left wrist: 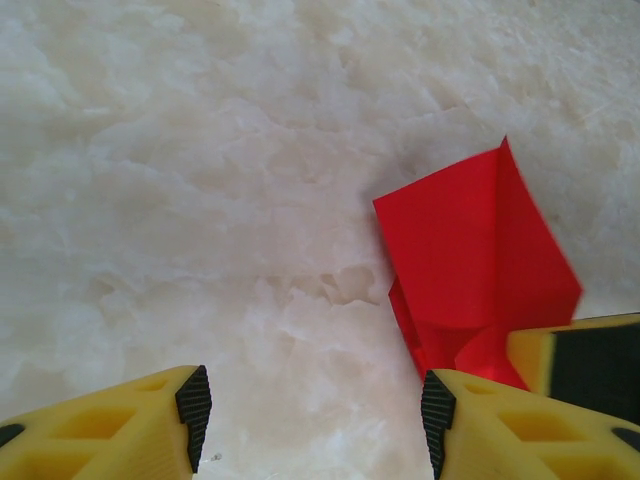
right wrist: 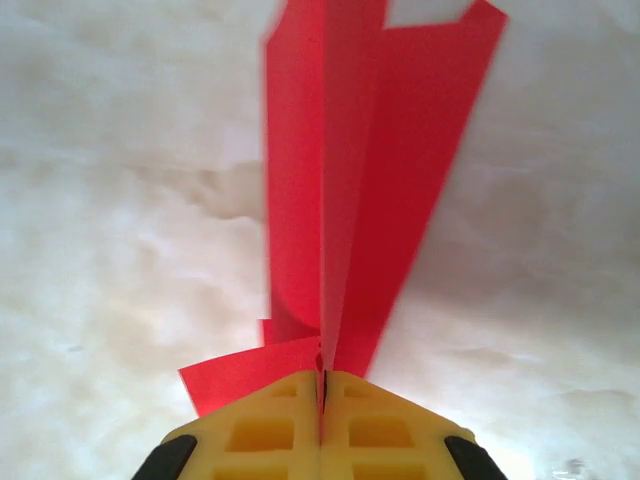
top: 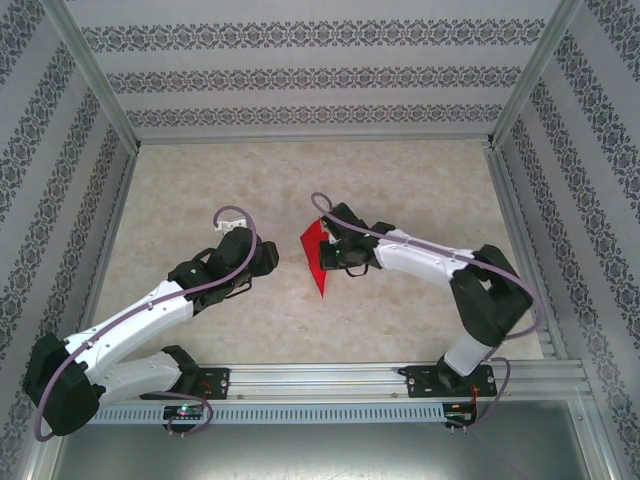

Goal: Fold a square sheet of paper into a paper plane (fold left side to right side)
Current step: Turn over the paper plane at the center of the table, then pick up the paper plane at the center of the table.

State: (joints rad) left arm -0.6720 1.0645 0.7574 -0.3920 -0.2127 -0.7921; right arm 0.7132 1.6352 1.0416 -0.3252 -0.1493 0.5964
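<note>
The bright red paper is folded into a narrow pointed shape and held off the table at mid-scene. My right gripper is shut on it, the yellow fingers pressed together with the red flaps fanning out ahead. In the left wrist view the same red paper shows at the right, with a yellow finger of the right gripper on its lower edge. My left gripper stands open just left of the paper, with bare table between its pads. From above, the left gripper sits a short gap left of the paper.
The marble-patterned table is fenced by aluminium rails at the front and patterned walls at the sides and back. Both arm bases sit at the near edge.
</note>
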